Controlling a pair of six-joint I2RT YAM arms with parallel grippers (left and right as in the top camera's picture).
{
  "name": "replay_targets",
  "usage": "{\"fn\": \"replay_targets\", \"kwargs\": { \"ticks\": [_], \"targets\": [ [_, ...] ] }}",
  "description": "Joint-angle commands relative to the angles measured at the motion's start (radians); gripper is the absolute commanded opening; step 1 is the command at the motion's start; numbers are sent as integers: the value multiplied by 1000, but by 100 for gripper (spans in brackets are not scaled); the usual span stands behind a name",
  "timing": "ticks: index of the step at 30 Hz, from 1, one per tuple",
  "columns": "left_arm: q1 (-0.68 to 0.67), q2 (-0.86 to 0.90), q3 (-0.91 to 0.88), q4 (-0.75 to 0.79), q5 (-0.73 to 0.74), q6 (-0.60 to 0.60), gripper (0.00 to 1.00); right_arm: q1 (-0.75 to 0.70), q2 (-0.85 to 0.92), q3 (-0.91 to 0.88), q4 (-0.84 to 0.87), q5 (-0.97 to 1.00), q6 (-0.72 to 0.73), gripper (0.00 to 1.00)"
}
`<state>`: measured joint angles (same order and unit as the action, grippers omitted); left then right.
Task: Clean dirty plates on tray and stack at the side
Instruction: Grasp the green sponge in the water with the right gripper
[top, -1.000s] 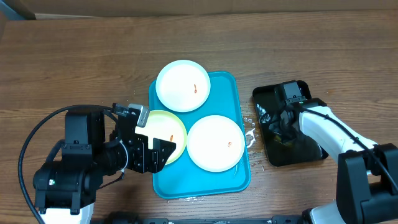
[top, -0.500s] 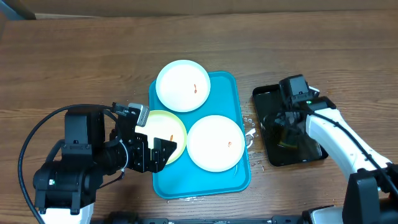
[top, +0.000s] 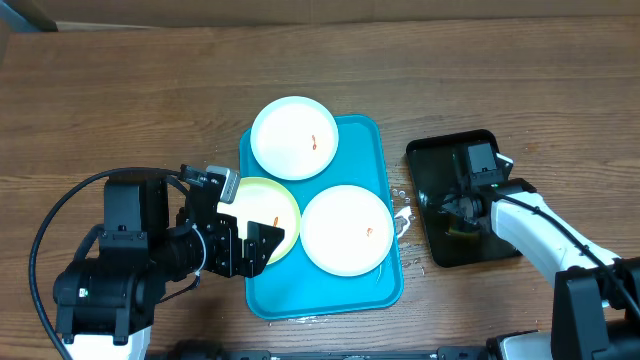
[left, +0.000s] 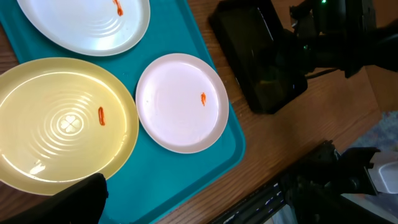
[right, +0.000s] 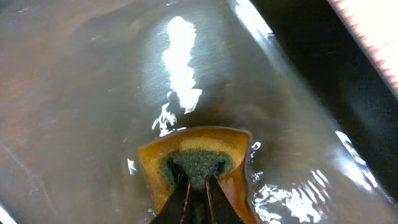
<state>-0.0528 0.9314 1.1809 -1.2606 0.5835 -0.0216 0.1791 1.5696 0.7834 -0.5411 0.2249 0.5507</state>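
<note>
The turquoise tray (top: 362, 150) holds three plates: a white one (top: 294, 137) at the far end, a pale yellow-green one (top: 262, 212) at the left and a white one (top: 346, 230) at the right. Each has a small orange-red smear. My left gripper (top: 248, 243) is open and empty, high over the yellow-green plate's near edge. The left wrist view shows the yellow-green plate (left: 62, 124), both white plates (left: 181, 102) (left: 81, 22) and the tray (left: 186, 171). My right gripper (top: 458, 208) is shut on a folded yellow-and-green sponge (right: 198, 160) in shallow water.
The smaller black tray (top: 430, 152) stands right of the turquoise tray and holds water (right: 180, 68). Water drops (top: 404, 212) lie on the wood between the two trays. The black tray also shows in the left wrist view (left: 249, 56).
My right arm has shifted a little toward the near right over the black tray, with the sponge still pinched. The left arm and the plates have not moved.
</note>
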Motion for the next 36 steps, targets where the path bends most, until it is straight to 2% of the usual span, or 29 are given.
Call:
{"fn": "replay_targets", "kwargs": {
  "ticks": [1,4,8,10,13,16,17,19,23,24,26,32,33,34,35,36],
  "targets": [
    [-7,-3,23,3,11,23,95,-7,-3,20,-5,-137,-109,4],
    [-7,-3,23,1,11,23,96,-25,-3,97,-63,-137,-113,4],
    [-7,-3,23,1,12,23,96,-40,-3,220,-208,-137,-114,55],
    [-7,-3,23,1,11,23,96,-40,-3,225,-263,-139,-113,67],
    [-7,-3,23,1,11,23,96,-39,-2,201,-334,-158,-109,69],
    [-7,-3,23,1,11,23,96,-39,-2,145,-344,-161,-101,68],
    [-7,-3,23,1,11,23,97,-39,-2,105,-335,-161,-64,61],
    [-7,-3,23,2,11,23,97,-39,-2,50,-301,-161,-22,55],
    [-7,-2,23,2,11,23,97,-39,-2,-43,-166,-188,-15,36],
    [-7,-2,23,3,11,23,97,-39,-2,-53,-140,-187,-16,31],
    [-7,-2,23,2,11,23,98,-40,-2,-56,-95,-170,-32,4],
    [-7,-2,23,3,11,23,97,-50,-3,56,-156,-140,-65,4],
    [-7,-2,23,3,11,23,97,-50,-3,89,-195,-140,-66,9],
    [-7,-2,23,3,11,23,97,-50,-3,113,-225,-141,-70,37],
    [-7,-2,23,3,11,23,97,-50,-3,137,-259,-140,-79,59],
    [-7,-2,23,3,11,23,97,-50,-3,154,-285,-140,-85,65]
  ]
}}
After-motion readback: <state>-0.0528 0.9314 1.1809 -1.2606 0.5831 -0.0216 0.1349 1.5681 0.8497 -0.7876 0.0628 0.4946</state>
